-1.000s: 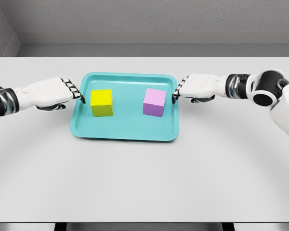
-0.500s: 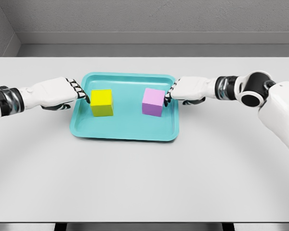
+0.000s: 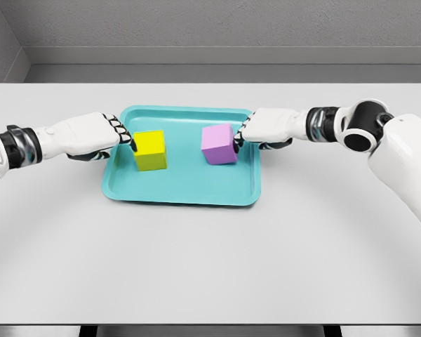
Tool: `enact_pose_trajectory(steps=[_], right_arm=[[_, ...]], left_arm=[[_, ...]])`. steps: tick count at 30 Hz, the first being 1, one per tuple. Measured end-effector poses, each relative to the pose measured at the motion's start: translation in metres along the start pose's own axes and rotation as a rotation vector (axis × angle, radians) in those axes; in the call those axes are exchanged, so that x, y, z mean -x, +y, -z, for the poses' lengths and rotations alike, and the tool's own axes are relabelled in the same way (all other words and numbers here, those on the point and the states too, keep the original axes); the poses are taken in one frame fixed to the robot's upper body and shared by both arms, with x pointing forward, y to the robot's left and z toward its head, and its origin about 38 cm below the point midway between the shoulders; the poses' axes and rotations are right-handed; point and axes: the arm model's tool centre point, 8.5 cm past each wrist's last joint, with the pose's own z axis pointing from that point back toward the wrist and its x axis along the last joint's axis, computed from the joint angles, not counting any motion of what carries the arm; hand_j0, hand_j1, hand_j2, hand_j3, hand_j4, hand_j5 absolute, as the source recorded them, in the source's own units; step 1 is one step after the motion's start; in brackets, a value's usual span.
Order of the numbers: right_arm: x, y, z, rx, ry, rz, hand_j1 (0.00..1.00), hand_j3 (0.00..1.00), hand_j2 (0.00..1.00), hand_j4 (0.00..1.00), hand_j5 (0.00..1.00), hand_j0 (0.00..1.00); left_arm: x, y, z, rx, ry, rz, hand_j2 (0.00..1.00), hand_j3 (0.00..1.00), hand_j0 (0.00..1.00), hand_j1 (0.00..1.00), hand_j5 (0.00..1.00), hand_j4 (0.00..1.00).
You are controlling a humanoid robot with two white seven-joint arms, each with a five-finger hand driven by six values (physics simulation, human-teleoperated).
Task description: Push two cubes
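White table (image 3: 210,267) fills the near ground, bare in front of the teal tray (image 3: 182,195), with a grey wall and ledge behind it.

Taking the tray as landmark: the yellow cube (image 3: 149,150) sits in its left half, near the left rim, and the purple cube (image 3: 219,144) sits in its right half, turned a little askew to the tray's edges. The left hand (image 3: 91,133) reaches in over the tray's left rim, its dark-banded fingers (image 3: 123,135) curled and pressed against the yellow cube's outer face, grasping nothing. The right hand (image 3: 270,127) comes over the tray's right rim in the same way, its fingers bent and touching the purple cube's right face, also holding nothing. Both cubes lie apart, with bare tray floor between them.

My judgement is that the push is under way with both cubes headed toward the tray's middle. The purple cube's skew suggests off-centre contact; if that continues it could spin away from the fingertips or slide toward the far rim. A push placed high could tip either cube.

Exact contact points are hidden behind the cubes' edges, the thumbs are hard to make out, and the left forearm is cut off at the frame edge.
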Motion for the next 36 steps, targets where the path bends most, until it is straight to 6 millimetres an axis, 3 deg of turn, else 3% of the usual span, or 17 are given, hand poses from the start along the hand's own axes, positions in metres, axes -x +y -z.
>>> enact_pose_trajectory(steps=[16, 22, 29, 36], right_arm=[[0.005, -0.003, -0.004, -0.001, 0.013, -0.003, 0.64, 0.64, 0.64, 0.64, 0.64, 0.64], [0.007, -0.005, -0.005, 0.002, 0.017, -0.008, 0.64, 0.64, 0.64, 0.64, 0.64, 0.64], [0.008, -0.004, -0.005, -0.002, 0.02, -0.003, 0.64, 0.64, 0.64, 0.64, 0.64, 0.64], [0.012, 0.0, -0.004, -0.011, 0.026, 0.011, 0.64, 0.64, 0.64, 0.64, 0.64, 0.64]], left_arm=[[-0.001, 0.002, 0.0, 0.004, -0.007, 0.012, 0.7, 0.7, 0.7, 0.7, 0.7, 0.7], [0.003, 0.004, -0.004, 0.002, 0.003, 0.014, 0.69, 0.69, 0.69, 0.69, 0.69, 0.69], [0.007, -0.002, -0.012, 0.021, 0.017, 0.012, 0.61, 0.61, 0.61, 0.61, 0.61, 0.61], [0.015, -0.007, -0.023, 0.051, 0.043, 0.017, 0.62, 0.62, 0.62, 0.62, 0.62, 0.62]])
